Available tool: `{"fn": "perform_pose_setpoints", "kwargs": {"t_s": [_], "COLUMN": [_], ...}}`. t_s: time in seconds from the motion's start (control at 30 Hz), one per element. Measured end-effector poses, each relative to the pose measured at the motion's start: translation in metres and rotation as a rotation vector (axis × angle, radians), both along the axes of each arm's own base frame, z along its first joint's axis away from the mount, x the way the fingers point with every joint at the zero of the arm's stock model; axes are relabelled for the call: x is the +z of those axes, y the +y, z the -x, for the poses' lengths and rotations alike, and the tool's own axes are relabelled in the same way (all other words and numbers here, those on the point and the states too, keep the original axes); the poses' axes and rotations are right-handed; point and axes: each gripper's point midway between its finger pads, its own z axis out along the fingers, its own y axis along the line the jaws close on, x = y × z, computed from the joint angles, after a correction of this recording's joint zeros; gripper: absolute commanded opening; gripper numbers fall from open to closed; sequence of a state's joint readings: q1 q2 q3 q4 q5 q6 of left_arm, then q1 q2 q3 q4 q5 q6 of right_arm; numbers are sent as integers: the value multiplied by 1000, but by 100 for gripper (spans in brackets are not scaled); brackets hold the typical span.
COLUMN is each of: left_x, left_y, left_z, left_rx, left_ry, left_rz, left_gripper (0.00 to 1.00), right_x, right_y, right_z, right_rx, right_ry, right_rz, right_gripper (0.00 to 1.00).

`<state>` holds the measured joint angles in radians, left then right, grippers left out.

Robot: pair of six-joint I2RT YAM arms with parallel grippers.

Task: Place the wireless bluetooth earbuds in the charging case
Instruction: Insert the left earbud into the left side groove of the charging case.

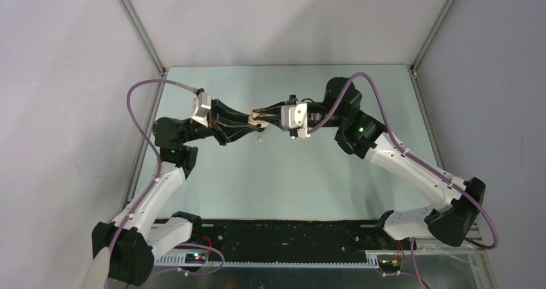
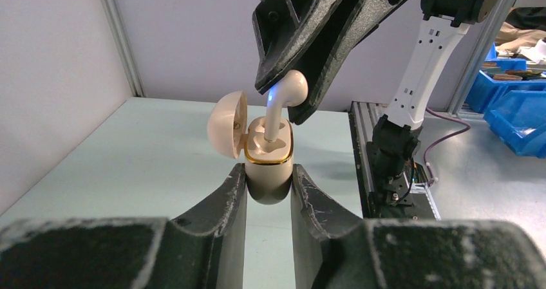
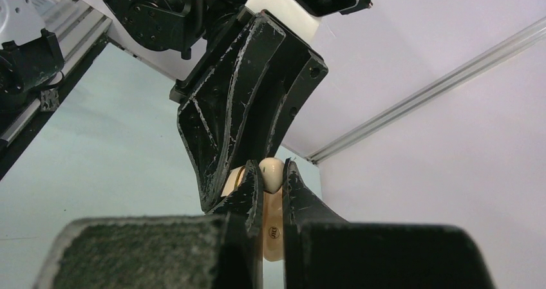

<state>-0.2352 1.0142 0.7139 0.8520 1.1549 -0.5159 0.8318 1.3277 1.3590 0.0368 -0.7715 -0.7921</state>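
The left gripper (image 2: 268, 187) clamps its jaws tight on a cream, rounded plastic charging case (image 2: 259, 152), lid open. Directly above the case, the right gripper (image 3: 272, 174) pinches a pale cream earbud (image 2: 284, 94), its stem reaching into the case's top.

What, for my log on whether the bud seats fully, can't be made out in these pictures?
Left wrist: the stem tip of the cream earbud is hidden inside the charging case; seating depth unknown.
Right wrist: the left gripper covers nearly all of the case.
Top external: the pale speck on the table is too small to identify.
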Motion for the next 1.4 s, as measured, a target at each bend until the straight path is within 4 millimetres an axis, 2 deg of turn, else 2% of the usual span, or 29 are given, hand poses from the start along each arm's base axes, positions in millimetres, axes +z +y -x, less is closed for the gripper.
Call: {"fn": "perform_pose_setpoints", "kwargs": {"t_s": [0.2,1.4], "left_x": [-5,-3], "left_y": [0,4], "left_z": [0,-2], "left_rx": [0,27], "left_ry": [13,15], "left_rz": [-3,8], "left_gripper": [0,0], "right_x": [-2,-12], "right_y": [1,6], "right_z": [-1,-5], "right_rx": [-9,-32], "right_ry": [-1,-22], "right_rz": [6,37], "right_gripper": [0,0]}}
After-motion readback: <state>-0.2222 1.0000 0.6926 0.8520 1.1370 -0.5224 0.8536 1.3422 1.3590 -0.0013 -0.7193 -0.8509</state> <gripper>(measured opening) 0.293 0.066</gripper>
